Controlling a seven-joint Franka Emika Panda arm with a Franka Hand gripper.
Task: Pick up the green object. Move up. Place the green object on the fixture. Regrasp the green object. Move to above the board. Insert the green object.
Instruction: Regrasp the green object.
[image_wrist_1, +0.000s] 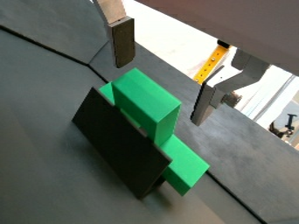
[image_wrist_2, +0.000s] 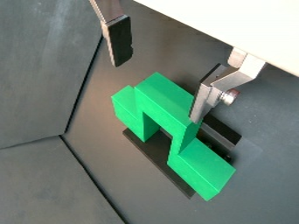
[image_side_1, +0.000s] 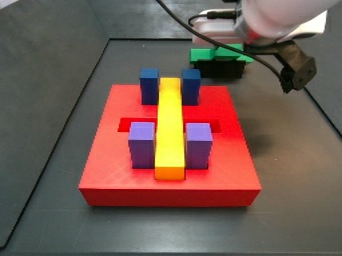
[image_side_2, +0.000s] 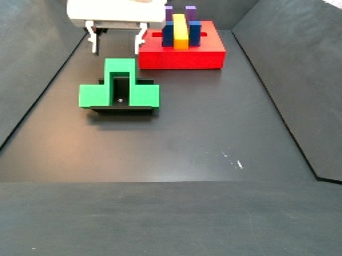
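1. The green object (image_side_2: 119, 88) sits on the fixture (image_side_2: 123, 108) at the frame's left; the gripper (image_side_2: 115, 38) hovers just behind it, fingers (image_wrist_2: 118, 39) spread and empty.
2. An off-centre regrasp could tilt it.
3. A tilted piece would likely jam at the board (image_side_1: 171, 160).

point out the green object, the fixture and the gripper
green object (image_wrist_2: 158, 101), a wrist view, raised middle top
fixture (image_wrist_1: 117, 144), a wrist view, dark side face
gripper (image_wrist_2: 158, 74), a wrist view, open above the green object, midway between fingertips

A dark matte floor (image_side_2: 201, 200) (bearing a small pale scuff (image_side_2: 238, 160)) lies between grey side walls (image_side_2: 20, 60).
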